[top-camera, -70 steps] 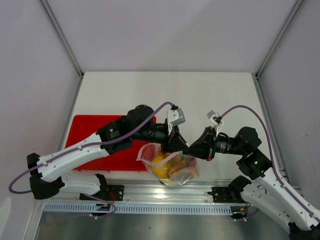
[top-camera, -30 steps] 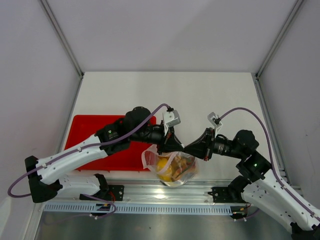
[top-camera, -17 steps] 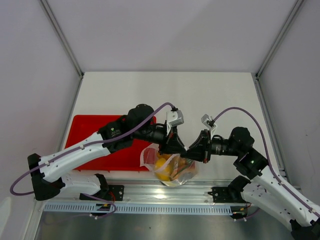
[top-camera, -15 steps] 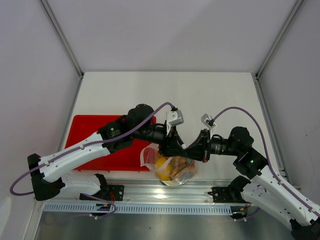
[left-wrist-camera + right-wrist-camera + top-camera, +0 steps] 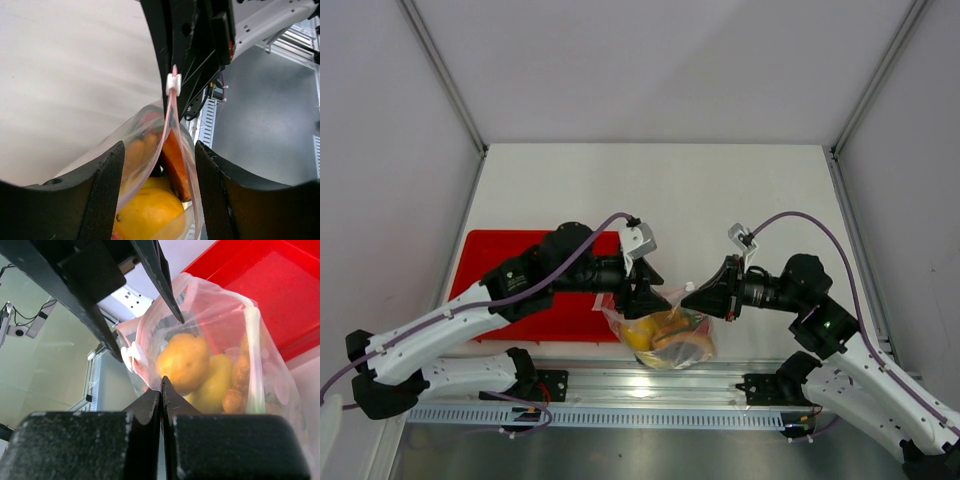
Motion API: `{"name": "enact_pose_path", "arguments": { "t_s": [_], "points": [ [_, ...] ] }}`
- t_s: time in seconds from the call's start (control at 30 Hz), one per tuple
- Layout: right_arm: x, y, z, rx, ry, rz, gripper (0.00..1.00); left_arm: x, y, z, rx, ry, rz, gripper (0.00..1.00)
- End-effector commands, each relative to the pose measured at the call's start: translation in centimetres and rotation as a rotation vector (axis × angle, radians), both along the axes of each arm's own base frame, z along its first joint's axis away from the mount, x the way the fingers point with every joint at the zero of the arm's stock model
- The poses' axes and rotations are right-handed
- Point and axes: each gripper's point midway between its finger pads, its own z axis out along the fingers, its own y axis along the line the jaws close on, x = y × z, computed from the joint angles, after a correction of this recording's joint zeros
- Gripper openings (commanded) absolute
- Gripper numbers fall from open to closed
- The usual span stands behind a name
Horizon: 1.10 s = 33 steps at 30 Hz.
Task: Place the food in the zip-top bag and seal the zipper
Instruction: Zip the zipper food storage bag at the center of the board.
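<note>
Zip-top bag (image 5: pixel 665 335) sits at the near edge of the worktop (image 5: pixel 740 200), about midway along it and just beside the near right corner of the red tray (image 5: pixel 500 262). Through the clear plastic show a yellow lemon (image 5: pixel 145 212) and an orange-brown wedge (image 5: pixel 176 165); the other toy foods are too jumbled to tell apart. The right tool (image 5: pixel 688 297) is pinched fully together on the bag's mouth edge, close by the white slider (image 5: pixel 173 83) on the zipper (image 5: pixel 167 120), and holds that end raised. The left tool (image 5: pixel 647 291) stands wide, its fingers (image 5: pixel 100 190) either side of the pink-red strip and apart from it. Whether they brush the plastic lower down cannot be told.
</note>
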Motion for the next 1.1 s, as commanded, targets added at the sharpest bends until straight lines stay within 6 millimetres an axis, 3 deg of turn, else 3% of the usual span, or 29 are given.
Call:
{"name": "enact_pose_path", "arguments": {
  "t_s": [0.0, 0.17, 0.27, 0.3, 0.37, 0.4, 0.43, 0.53, 0.6, 0.73, 1.07],
  "points": [
    [0.3, -0.3, 3.4, 0.07, -0.056, -0.037, 0.0, 0.8, 0.4, -0.9, 0.023, -0.013, 0.049, 0.6],
    [0.3, -0.2, 3.3, 0.074, -0.042, -0.039, 0.0, 0.6, -0.4, -0.5, 0.011, -0.022, 0.034, 0.58],
    [0.2, -0.3, 3.3, 0.07, -0.051, -0.035, 0.0, 0.8, -0.7, -0.4, 0.012, -0.022, 0.031, 0.5],
    [0.1, -0.4, 2.7, 0.047, -0.037, -0.036, 0.0, 0.7, -0.8, -0.3, 0.009, -0.022, 0.025, 0.37],
    [0.0, -0.5, 2.4, 0.033, -0.039, -0.03, 0.0, 0.5, -0.9, -0.4, 0.009, -0.016, 0.011, 0.21],
    [-0.1, -0.5, 2.2, 0.023, -0.036, -0.024, 0.0, 0.4, -0.9, -0.2, 0.006, -0.017, 0.009, 0.06],
    [-0.2, -0.5, 2.1, 0.019, -0.046, -0.016, 0.0, 0.4, -1.0, -0.3, 0.008, -0.015, 0.008, 0.01],
    [-0.5, -0.7, 2.0, -0.008, -0.056, -0.003, 0.07, 0.1, -1.0, 0.0, 0.001, -0.015, -0.012, 0.01],
    [-0.9, -1.0, 2.4, -0.037, -0.058, 0.003, 0.19, -0.2, -0.9, 0.0, 0.001, -0.013, -0.026, 0.01],
    [-0.5, -1.7, 3.2, -0.111, -0.097, -0.028, 0.32, -0.5, -1.1, 0.3, 0.0, -0.009, -0.052, 0.0],
    [1.1, -1.5, 4.1, -0.201, -0.13, 0.009, 0.37, -1.7, -1.8, 1.3, -0.025, 0.01, -0.134, 0.01]
  ]
}}
